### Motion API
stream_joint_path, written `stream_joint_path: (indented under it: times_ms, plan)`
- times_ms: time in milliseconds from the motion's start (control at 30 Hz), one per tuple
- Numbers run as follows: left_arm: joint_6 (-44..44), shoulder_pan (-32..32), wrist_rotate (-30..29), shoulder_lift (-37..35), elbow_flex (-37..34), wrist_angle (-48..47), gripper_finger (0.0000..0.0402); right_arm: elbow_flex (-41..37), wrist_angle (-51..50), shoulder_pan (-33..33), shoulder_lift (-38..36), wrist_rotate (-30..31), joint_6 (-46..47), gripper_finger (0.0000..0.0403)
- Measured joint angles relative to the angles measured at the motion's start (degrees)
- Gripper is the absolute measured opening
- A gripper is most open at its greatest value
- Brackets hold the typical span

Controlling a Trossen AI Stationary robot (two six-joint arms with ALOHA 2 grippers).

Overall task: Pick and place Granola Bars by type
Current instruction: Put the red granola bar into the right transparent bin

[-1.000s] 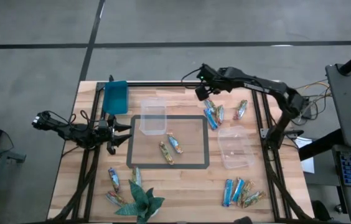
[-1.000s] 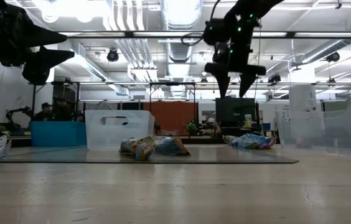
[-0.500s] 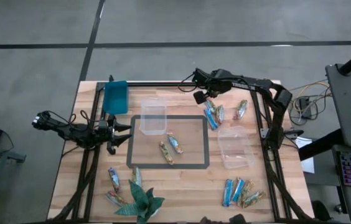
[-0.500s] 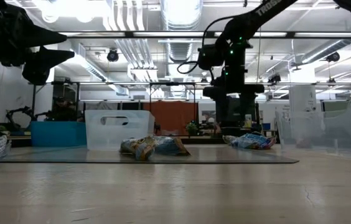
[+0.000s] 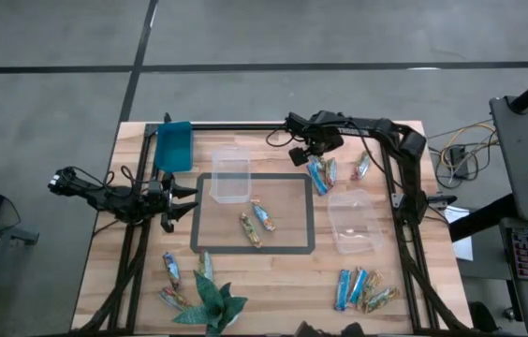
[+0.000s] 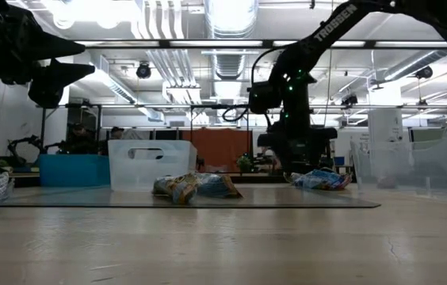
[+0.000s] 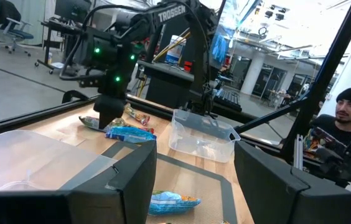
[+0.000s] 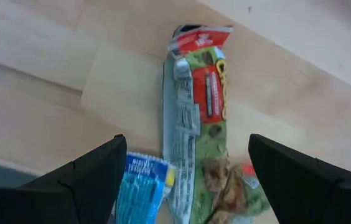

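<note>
- Since a second ago the right gripper (image 5: pixel 307 153) has swung in and dropped low, toward 12 o'clock on the table (image 5: pixel 273 281); the left arm hasn't budged
- right gripper's fingers are spread wide apart with nothing between them; it hangs just over a green and red bar (image 8: pixel 205 118) lying flat on the wood, with a blue bar (image 8: pixel 138 183) touching it on one side; in the wrist view the green bar sits right between the two fingers (image 8: pixel 94 174)
- from above that's the little cluster of bars (image 5: pixel 321 174) just off the mat's 2 o'clock corner; one more bar (image 5: pixel 363 166) lies near it, further toward 3 o'clock
- left gripper (image 5: pixel 182 202) waits at 9 o'clock, just beside the mat (image 5: pixel 254 251); fingers apart, empty
- two bars (image 5: pixel 257 221) lie on the mat around its middle, one brownish, one blue, close together
- clear tub (image 5: pixel 230 174) stands on the mat's 11 o'clock corner; a second clear tub (image 5: pixel 355 221) sits just off the mat at 3 o'clock
- four or so bars (image 5: pixel 362 289) at 5 o'clock on the table, mix of blue and gold
- a few more bars (image 5: pixel 171 271) at 7 o'clock, next to the green paper plant (image 5: pixel 211 305)
- blue bin (image 5: pixel 173 145) at 10 o'clock
- a person (image 7: pixel 348 140) shows in the room behind, in the left wrist view
</note>
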Motion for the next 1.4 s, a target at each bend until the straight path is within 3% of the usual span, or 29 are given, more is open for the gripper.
stream_joint_path:
  times_ms: [700, 1400]
  plan:
    - [0.0, 0.0, 0.0, 0.0, 0.0, 0.0, 0.0197, 0.0, 1.4, -1.9, 3.6, -0.3, -1.7, 0.0315]
    - [0.0, 0.0, 0.0, 0.0, 0.0, 0.0, 0.0197, -0.1, 2.5, -1.9, 3.7, 0.8, -3.0, 0.0102]
